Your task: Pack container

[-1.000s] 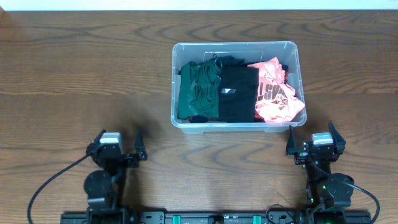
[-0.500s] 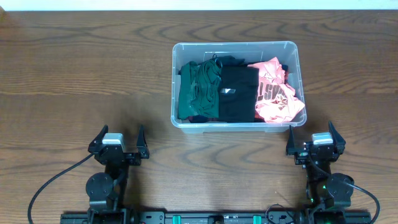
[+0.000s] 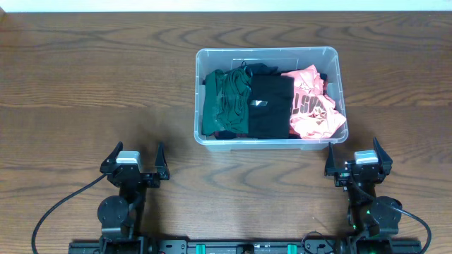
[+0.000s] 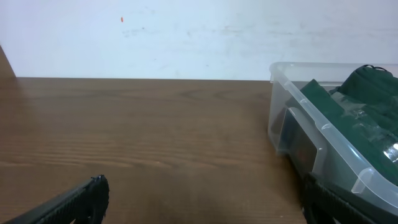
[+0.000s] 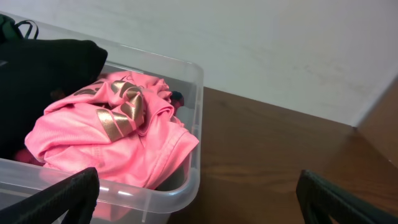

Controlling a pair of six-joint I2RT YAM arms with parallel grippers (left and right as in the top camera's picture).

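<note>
The left pincer (image 3: pixel 135 155) and right pincer (image 3: pixel 354 156) have their fingers spread apart and hold nothing, raised at 7 and 5 o'clock above the desk (image 3: pixel 85 85). The container (image 3: pixel 267 51) sits at 2 o'clock from the left pincer. It holds green cloth (image 3: pixel 226 102), black cloth (image 3: pixel 270 106) and a pink shirt (image 3: pixel 314 106).

Clear container (image 3: pixel 267 49), dark green garment (image 3: pixel 226 104), black garment (image 3: pixel 272 109), pink gold-printed garment (image 3: pixel 312 107)

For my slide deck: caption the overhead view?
Clear container holding green garment, black garment, pink garment; left gripper and right gripper open nearby.
</note>
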